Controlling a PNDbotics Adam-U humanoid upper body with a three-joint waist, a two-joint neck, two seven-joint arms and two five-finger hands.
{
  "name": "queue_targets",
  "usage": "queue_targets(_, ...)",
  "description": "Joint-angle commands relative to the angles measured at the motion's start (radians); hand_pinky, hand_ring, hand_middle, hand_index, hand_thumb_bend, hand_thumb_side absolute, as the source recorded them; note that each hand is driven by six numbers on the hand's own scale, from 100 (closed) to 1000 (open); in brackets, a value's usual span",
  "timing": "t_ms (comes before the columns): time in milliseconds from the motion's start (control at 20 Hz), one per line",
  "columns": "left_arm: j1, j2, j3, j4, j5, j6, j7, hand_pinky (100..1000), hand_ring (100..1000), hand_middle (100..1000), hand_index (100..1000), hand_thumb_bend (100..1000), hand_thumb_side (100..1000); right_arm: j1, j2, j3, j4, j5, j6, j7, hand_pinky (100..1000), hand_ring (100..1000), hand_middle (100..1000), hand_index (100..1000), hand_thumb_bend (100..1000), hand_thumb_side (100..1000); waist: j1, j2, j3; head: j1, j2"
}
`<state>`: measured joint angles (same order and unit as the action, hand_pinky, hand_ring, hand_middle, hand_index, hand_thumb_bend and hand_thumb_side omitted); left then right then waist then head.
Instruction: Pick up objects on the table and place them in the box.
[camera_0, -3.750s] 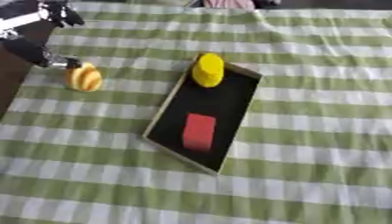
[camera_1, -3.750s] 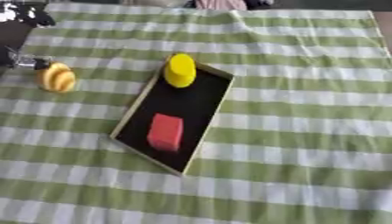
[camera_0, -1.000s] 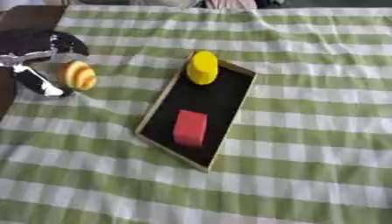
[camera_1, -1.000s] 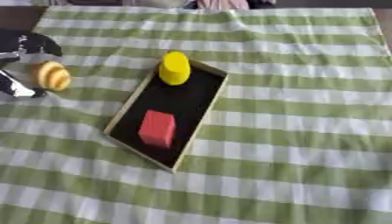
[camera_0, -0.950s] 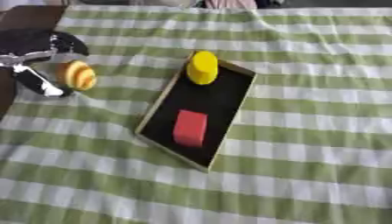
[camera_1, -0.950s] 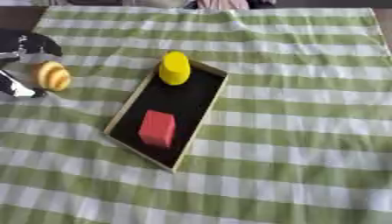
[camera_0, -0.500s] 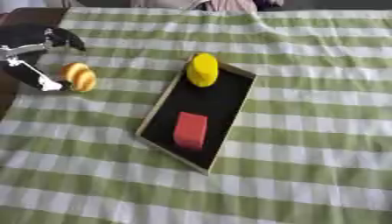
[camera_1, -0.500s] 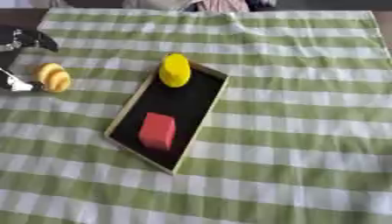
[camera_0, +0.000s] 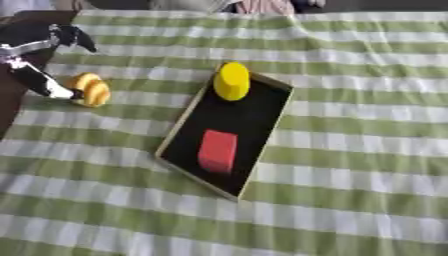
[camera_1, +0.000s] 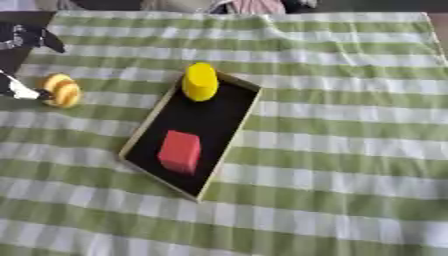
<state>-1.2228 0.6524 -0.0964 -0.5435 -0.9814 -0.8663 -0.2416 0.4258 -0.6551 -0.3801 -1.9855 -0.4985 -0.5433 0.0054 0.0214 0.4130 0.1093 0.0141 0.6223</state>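
A black box with a wooden rim (camera_0: 249, 112) lies slantwise in the middle of the checked cloth. Inside it, a yellow cylinder (camera_0: 233, 81) sits at the far end and a red block (camera_0: 217, 150) toward the near end. Left of the box, an orange-yellow rounded object (camera_0: 93, 89) lies on the cloth. My left hand (camera_0: 35, 37) hovers at the upper left, open. One of its lower fingers (camera_0: 54, 90) touches the object's left side, and an upper finger (camera_0: 77, 36) points away above it. My right hand shows in neither view.
A green and white checked cloth (camera_0: 350, 150) covers the table. Along the left edge, past the cloth's border, a dark strip (camera_0: 9, 117) shows beside my left hand.
The upper finger of my left hand still points above the orange-yellow object, which stays on the cloth. The view has shifted slightly; box, cylinder and block are unmoved.
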Motion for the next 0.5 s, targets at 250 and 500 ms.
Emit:
queue_targets(250,-0.023,0.025,0.010,0.002,-0.030,-0.041,0.017,655,753,672,727,537,354,-0.002,-0.003,0.000,-0.014,0.016,0.017,0.004,1000,970,774,957,100,470,0.004,-0.014,-0.006,0.008,-0.018)
queue_targets(500,-0.018,0.023,-0.012,0.006,-0.088,-0.041,0.039,650,761,693,740,619,415,-0.003,0.002,0.003,-0.014,0.024,0.025,0.005,1000,970,772,957,100,470,0.008,-0.011,-0.006,0.006,-0.015)
